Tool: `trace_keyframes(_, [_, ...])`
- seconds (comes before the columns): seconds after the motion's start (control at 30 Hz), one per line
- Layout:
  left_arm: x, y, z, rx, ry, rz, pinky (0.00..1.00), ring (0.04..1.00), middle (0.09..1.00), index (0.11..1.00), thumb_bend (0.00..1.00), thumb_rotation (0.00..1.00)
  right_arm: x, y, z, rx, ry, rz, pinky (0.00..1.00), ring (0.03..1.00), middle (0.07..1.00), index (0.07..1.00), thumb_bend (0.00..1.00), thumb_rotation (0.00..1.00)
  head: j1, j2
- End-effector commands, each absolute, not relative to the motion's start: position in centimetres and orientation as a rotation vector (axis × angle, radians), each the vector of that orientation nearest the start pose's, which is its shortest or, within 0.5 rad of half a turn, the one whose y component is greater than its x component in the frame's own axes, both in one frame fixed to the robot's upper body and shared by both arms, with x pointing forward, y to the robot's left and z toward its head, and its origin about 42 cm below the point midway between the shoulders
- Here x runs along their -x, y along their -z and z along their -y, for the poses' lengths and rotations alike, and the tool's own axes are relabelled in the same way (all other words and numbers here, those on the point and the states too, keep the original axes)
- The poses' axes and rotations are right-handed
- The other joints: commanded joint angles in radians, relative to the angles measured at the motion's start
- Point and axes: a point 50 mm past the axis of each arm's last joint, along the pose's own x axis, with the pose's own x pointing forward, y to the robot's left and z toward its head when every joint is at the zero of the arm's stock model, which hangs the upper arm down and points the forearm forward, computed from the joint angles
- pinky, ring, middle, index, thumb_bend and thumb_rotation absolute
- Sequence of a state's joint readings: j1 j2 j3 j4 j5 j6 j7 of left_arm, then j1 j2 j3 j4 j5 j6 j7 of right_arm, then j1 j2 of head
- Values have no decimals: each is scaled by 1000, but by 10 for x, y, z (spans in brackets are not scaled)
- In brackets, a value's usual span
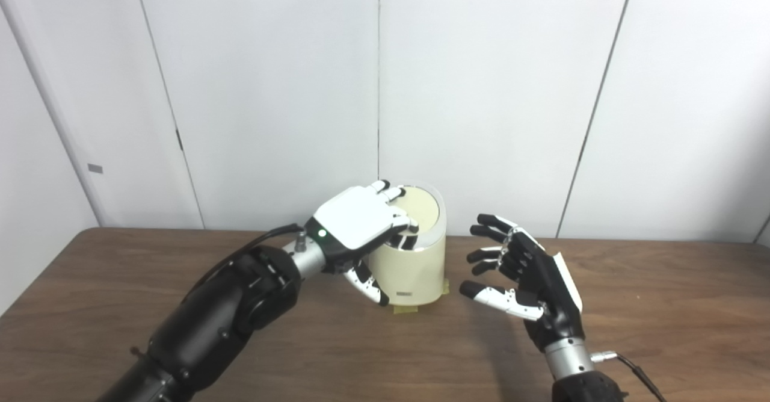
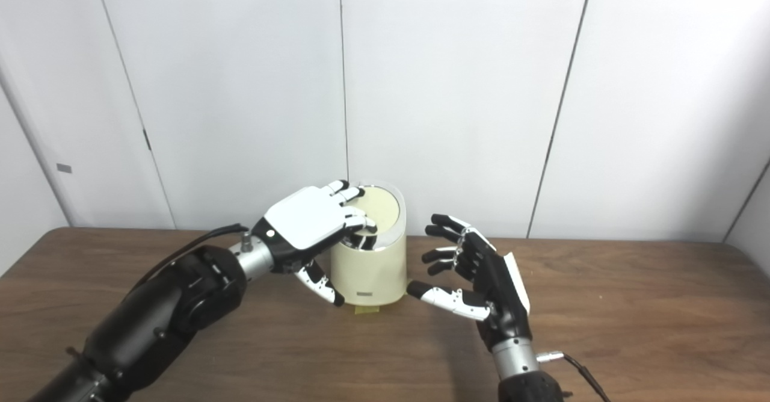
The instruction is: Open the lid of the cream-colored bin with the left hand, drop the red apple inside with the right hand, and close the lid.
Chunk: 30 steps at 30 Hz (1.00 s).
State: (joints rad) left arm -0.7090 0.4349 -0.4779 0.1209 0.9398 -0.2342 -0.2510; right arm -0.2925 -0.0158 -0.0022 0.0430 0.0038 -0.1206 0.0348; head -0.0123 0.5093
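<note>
There, bin lid [image 1: 424,207] under L robot hand [image 1: 355,216].

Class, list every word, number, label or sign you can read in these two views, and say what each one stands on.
No text can be read in either view.
Small dark label low on the front of the cream-colored bin: too small and blurred to read.
Small grey plate on the wall panel at far left: nothing legible on it.
Left hand and right hand: no markings visible.

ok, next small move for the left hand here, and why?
Probably lift the left hand off the lid and pull it back: the lid lies flat on the bin, no apple shows anywhere, and the right hand is open and empty beside the bin.
</note>
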Motion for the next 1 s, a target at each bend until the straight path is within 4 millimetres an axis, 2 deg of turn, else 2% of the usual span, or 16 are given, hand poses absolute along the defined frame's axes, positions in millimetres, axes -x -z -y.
trace_keyframes(0.0, [-433,-294,-167,-1527,540,778,1000,960,808,826,889,319,-373,-204,186,9,-111,428,485,573,732,743,864,229,0,0])
trace_keyframes(0.1, [-431,-310,-176,-1353,463,799,1000,973,843,850,854,344,-372,-203,187,14,-109,429,494,577,732,743,862,237,0,2])
trace_keyframes(0.17, [-429,-319,-188,-1159,399,788,993,977,869,874,841,336,-373,-203,188,3,-105,426,491,578,733,741,863,234,0,3])
trace_keyframes(0.2, [-428,-321,-192,-1095,380,781,901,972,898,903,830,330,-373,-202,188,0,-104,425,487,578,730,738,869,230,0,3])
trace_keyframes(0.27, [-424,-322,-206,-950,334,758,848,960,924,922,810,321,-373,-203,189,7,-100,426,487,578,728,738,871,231,0,4])
trace_keyframes(0.37, [-419,-317,-219,-805,290,708,875,955,942,927,777,292,-373,-203,191,17,-97,426,483,578,727,739,868,237,-2,4])
trace_keyframes(0.47, [-410,-298,-236,-592,256,621,908,948,926,912,791,284,-373,-202,192,23,-97,425,485,582,730,741,867,246,-2,5])
trace_keyframes(0.53, [-403,-282,-245,-474,233,568,837,927,909,904,791,280,-373,-202,194,25,-97,425,484,577,731,741,862,239,-3,6])
trace_keyframes(0.6, [-395,-263,-253,-367,211,516,818,891,876,891,799,277,-373,-202,195,30,-96,425,486,574,732,741,850,222,-3,7])
trace_keyframes(0.77, [-374,-223,-263,-233,185,437,654,761,818,848,786,324,-373,-200,198,40,-91,414,491,579,735,744,844,202,-9,9])
trace_keyframes(0.87, [-365,-209,-264,-205,175,426,599,711,779,816,728,303,-372,-200,199,44,-88,410,490,580,732,742,845,194,-11,8])
trace_keyframes(0.97, [-357,-199,-264,-154,173,408,541,671,748,791,735,299,-372,-200,201,51,-86,409,481,574,732,743,839,189,-13,12])
